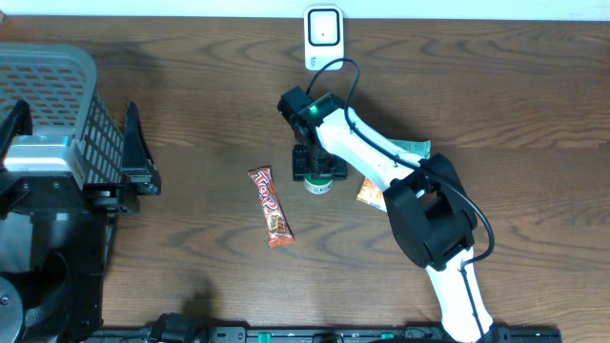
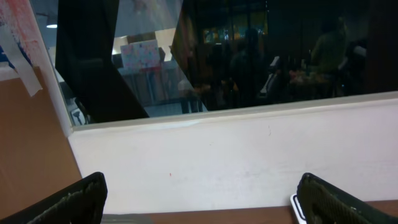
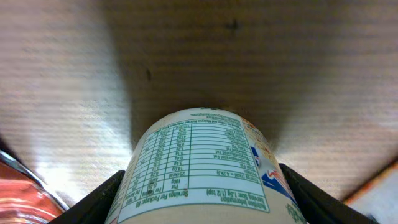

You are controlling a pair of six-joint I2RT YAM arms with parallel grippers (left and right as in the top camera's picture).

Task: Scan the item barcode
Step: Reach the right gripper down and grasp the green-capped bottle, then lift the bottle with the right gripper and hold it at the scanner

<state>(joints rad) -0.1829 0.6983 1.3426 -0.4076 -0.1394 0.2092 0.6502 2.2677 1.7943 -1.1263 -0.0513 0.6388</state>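
Jar (image 3: 205,162) stands on worktop (image 1: 191,95), middle. Right jaws sit around it; cannot tell if squeezing. Left jaws wide open, at left. White scanner (image 1: 323,33) far side. Jar not lifted, not scanned yet.

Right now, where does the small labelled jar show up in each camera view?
Overhead: the small jar is mid-table, under the right pincer, just right of the candy bar.
Left wrist: not in it.
Right wrist: bottom centre, label facing the camera, between the fingers.
Shared landmark: the right pincer, straddling the small jar in both views.
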